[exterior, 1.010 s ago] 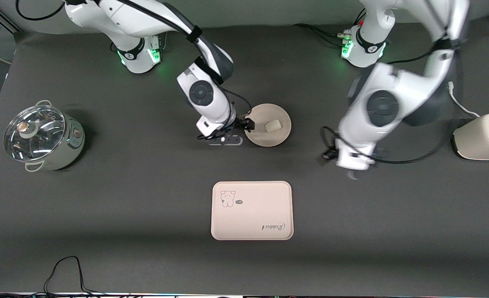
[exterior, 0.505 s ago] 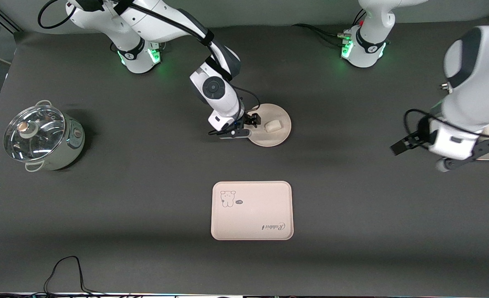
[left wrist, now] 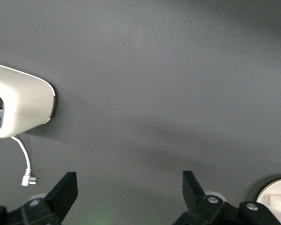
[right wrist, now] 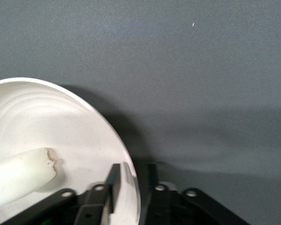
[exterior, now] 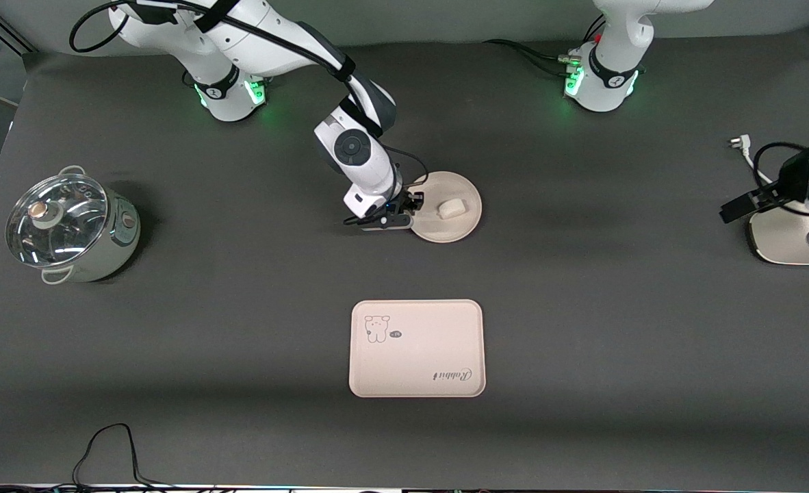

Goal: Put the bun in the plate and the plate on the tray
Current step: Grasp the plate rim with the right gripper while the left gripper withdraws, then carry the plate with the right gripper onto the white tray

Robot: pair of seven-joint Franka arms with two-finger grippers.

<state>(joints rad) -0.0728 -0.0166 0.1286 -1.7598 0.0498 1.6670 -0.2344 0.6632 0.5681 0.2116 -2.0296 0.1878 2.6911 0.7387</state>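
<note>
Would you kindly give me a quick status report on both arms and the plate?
Right gripper fingers closing on plate rim. Bun in plate; tray bare, nearer the camera. Left gripper open, waiting over the toaster end. Path unobstructed.

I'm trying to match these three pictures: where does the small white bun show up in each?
Front view: the small white bun lies in the round cream plate, mid-table.
Left wrist view: bun not identifiable.
Right wrist view: bun in the plate, beside the right gripper closing on its rim.
Shared landmark: the plate.

Dark grey table (exterior: 582, 329) fills the view, evenly lit; black cable (exterior: 110, 448) loops at its near edge, pale wall strip (exterior: 445, 20) along top.
</note>
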